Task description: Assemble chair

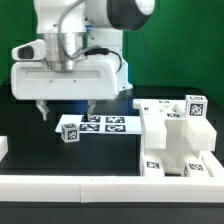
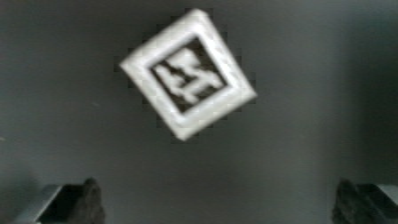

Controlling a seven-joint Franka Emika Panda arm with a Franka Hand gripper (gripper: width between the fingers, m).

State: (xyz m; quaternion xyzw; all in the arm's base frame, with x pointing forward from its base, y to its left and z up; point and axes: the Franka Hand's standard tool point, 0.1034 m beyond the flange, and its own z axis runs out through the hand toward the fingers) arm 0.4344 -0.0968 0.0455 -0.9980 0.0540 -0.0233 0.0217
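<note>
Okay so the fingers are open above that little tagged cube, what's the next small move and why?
Probably lower straight down over the small white cube, perhaps after turning the wrist. The gripper hangs open just above it, holding nothing, and in the wrist view the cube sits diamond-wise between the fingers, not yet level with them, so closing now would likely catch nothing.

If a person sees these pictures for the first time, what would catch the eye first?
First the big white end effector, hanging open above the dark table at the exterior view's left, over a small tagged white block. Next, the pile of white chair parts at the exterior view's right. In the wrist view, one tagged block sits alone on black.
</note>
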